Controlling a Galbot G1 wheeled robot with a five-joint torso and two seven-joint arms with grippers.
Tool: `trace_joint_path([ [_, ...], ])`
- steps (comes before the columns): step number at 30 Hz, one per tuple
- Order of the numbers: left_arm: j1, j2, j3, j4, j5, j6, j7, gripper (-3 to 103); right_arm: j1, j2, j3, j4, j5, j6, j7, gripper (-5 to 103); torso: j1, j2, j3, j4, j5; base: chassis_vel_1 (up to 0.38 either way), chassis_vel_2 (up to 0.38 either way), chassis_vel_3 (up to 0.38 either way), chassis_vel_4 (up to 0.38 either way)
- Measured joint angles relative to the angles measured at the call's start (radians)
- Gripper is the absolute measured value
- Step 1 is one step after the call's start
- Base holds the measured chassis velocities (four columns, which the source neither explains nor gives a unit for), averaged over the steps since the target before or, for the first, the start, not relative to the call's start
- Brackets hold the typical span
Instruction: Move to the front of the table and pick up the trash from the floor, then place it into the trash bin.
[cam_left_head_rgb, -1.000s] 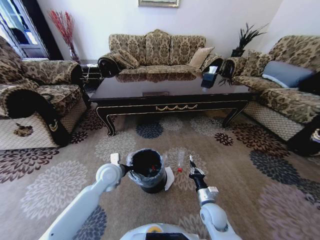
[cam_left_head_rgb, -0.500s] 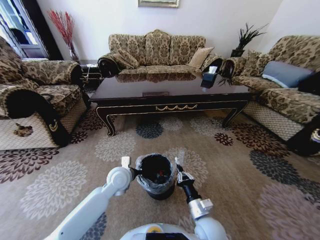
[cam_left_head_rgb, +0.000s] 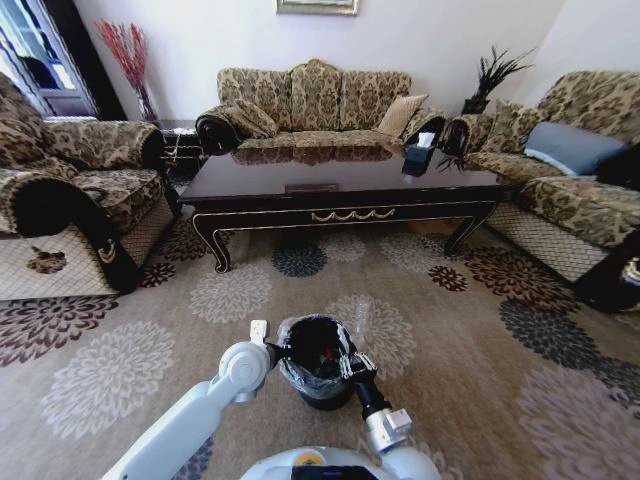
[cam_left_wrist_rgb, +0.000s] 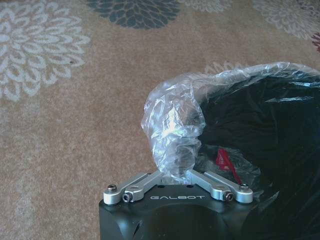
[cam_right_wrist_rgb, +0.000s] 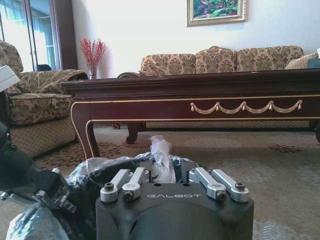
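Observation:
The black trash bin (cam_left_head_rgb: 318, 385) with its clear liner stands on the carpet just in front of me. My left gripper (cam_left_head_rgb: 277, 352) is shut on the liner (cam_left_wrist_rgb: 172, 125) bunched at the bin's left rim. My right gripper (cam_left_head_rgb: 348, 363) hangs over the right rim, opening on a crumpled white piece of trash (cam_right_wrist_rgb: 162, 155). Something red (cam_left_wrist_rgb: 222, 160) lies inside the bin. A clear plastic bottle (cam_left_head_rgb: 362, 316) lies on the carpet just beyond the bin. The dark table (cam_left_head_rgb: 340, 213) with its gold ornament (cam_right_wrist_rgb: 245, 106) stands farther ahead.
Patterned sofas (cam_left_head_rgb: 315, 100) surround the table at the back, with armchairs at left (cam_left_head_rgb: 70, 200) and right (cam_left_head_rgb: 580, 170). A tissue box (cam_left_head_rgb: 420, 150) sits on the table. Open flowered carpet (cam_left_head_rgb: 500, 340) lies between me and the table.
The bin has shifted to the right with my left gripper holding its rim. My right gripper has come in leftward from the floor beside the bin to its right rim.

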Motion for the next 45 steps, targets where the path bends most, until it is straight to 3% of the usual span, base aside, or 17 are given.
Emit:
trace_joint_path([
  [7, -0.005, 0.009, -0.019, 0.0, -0.008, 0.001, 0.001, 0, -0.002, 0.0, -0.004, -0.004, -0.01, 0.0, 0.0, 56, 0.0, 0.0, 0.0, 0.0, -0.0001, 0.0, 0.0, 0.0, 0.0],
  [10, -0.001, 0.018, -0.036, 0.0, -0.011, 0.001, 0.006, 0, -0.003, 0.0, -0.004, -0.003, -0.01, 0.0, 0.0, 72, 0.0, 0.0, 0.0, 0.0, 0.0, 0.0, 0.0, 0.0, 0.0],
  [12, 0.003, 0.021, -0.041, -0.001, -0.011, 0.001, 0.009, 0, -0.003, 0.001, -0.004, -0.001, -0.01, 0.0, 0.0, 72, 0.0, 0.0, 0.0, 0.0, 0.0, 0.0, 0.0, 0.0, 0.0],
  [16, 0.02, 0.039, -0.07, -0.008, -0.015, 0.001, 0.018, 0, 0.0, 0.009, -0.013, 0.013, -0.007, 0.0, 0.001, 94, 0.0, 0.0, 0.0, 0.0, -0.0001, 0.0, 0.0, 0.0, 0.0],
  [19, 0.024, 0.049, -0.089, -0.011, -0.021, 0.001, 0.019, 0, 0.007, 0.012, -0.013, 0.018, 0.004, -0.002, 0.005, 98, 0.0, 0.0, 0.0, 0.0, -0.0001, 0.0, 0.0, 0.0, 0.0],
  [32, 0.062, 0.15, -0.258, 0.003, -0.08, 0.001, 0.048, 0, 0.153, 0.002, 0.083, 0.004, 0.16, -0.063, 0.077, 100, 0.0, 0.0, 0.0, 0.0001, 0.0, 0.0, 0.0, 0.0, 0.0],
  [38, 0.096, 0.176, -0.336, 0.016, -0.099, 0.001, 0.063, 0, 0.246, -0.019, 0.124, -0.099, 0.225, -0.097, 0.114, 100, 0.0, 0.0, 0.0, 0.0, -0.0001, 0.0, 0.0, 0.0, 0.0],
  [45, 0.147, 0.171, -0.433, 0.041, -0.099, 0.001, 0.079, 0, 0.339, -0.022, 0.117, -0.259, 0.229, -0.108, 0.136, 100, 0.0, 0.0, 0.0, -0.0001, -0.0001, 0.0, 0.0, 0.0, 0.0],
])
